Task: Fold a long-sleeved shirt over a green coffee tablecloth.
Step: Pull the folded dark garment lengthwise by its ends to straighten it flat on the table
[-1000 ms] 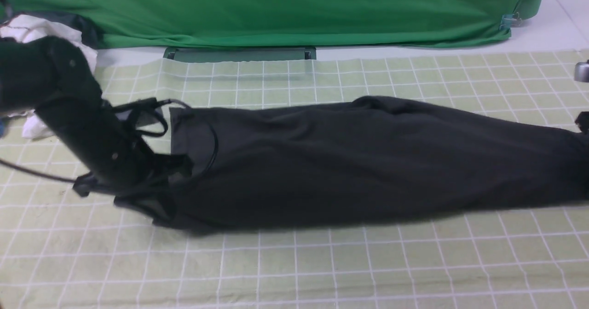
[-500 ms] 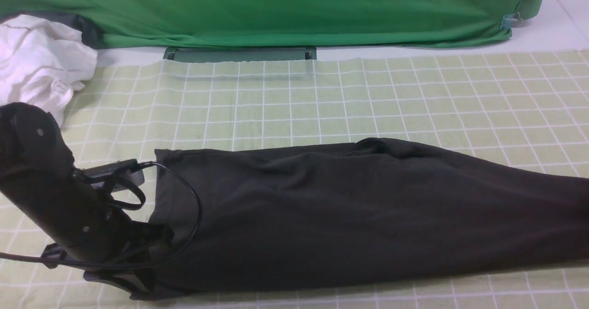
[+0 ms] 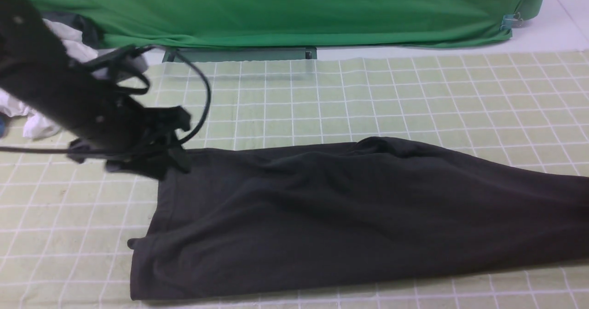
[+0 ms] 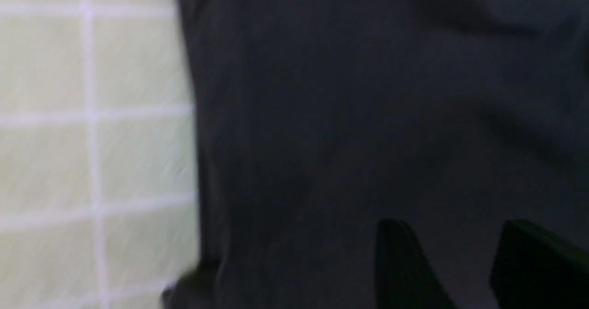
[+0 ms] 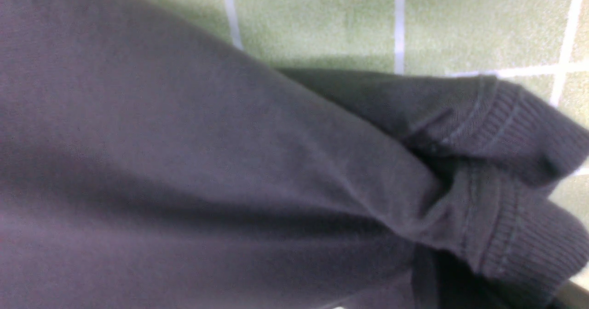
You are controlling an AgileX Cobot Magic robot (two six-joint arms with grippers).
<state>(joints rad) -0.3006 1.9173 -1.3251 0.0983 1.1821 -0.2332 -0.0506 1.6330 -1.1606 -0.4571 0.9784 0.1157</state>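
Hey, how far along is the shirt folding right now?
Done: the long-sleeved shirt looks folded lengthwise into a long narrow band on the green coffee tablecloth. In hand: the left pincer hovers open over its left end, gripping nothing. Left: probably folding the band crosswise into a compact stack.

matte black arm, looping black cable

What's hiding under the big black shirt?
The black shirt lies spread on the pale green checked tablecloth, which shows beyond its near, far and left edges. The part of the cloth right beneath it is covered, so anything else under there cannot be seen.
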